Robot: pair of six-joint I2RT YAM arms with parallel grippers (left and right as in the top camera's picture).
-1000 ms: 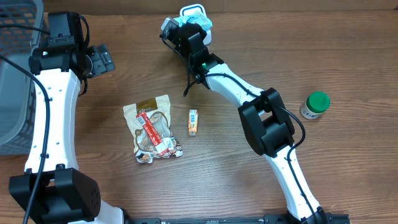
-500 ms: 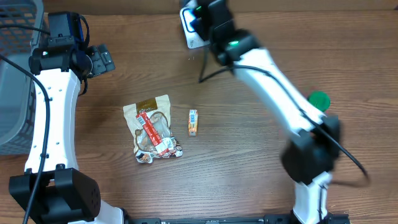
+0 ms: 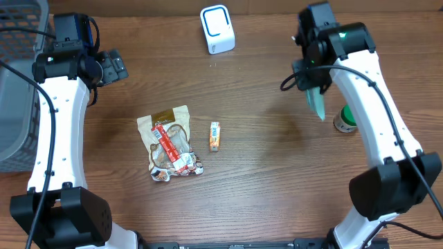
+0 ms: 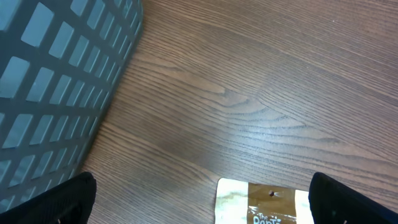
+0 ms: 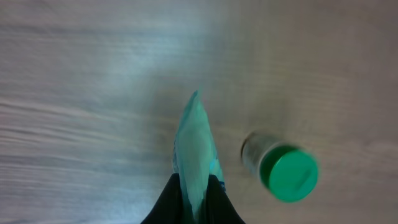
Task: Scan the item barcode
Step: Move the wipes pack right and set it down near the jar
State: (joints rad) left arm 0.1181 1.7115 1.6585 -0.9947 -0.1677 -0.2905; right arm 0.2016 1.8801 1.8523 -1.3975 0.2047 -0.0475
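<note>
- Overhead view: the bench (image 3: 263, 180) carries every item; the task's scanner and the held item are well apart on it.
- Basket (image 3: 17, 83): stands at the left edge of the bench, just beside the left arm, and plays no visible part in this step.
- Right end effector (image 5: 194, 193): fingers are pressed together on the top edge of the teal pouch (image 3: 316, 104), which hangs edge-on over the right side of the bench.
- Left end effector (image 3: 114, 67): fingers are spread wide and hold nothing; it hovers near the basket, above the top of the snack pouch (image 3: 169, 143).
- Scanner (image 3: 217, 29): white unit at the far centre of the bench, with nothing in front of it.
- Teal pouch, step in hand: judged to be transport of the gripped item. The barcode is not visible in any view, and whether it has been read cannot be told.
- Next move, if the scan is pending: carry the pouch across to the scanner and turn its barcode face toward the scanner window.
- Next move, if the scan is complete: lower and release the pouch clear of the jar (image 5: 286, 173), which stands just beside and below it.
- Stick pack (image 3: 215, 135): lies flat just to the right of the snack pouch, apparently awaiting its turn.
</note>
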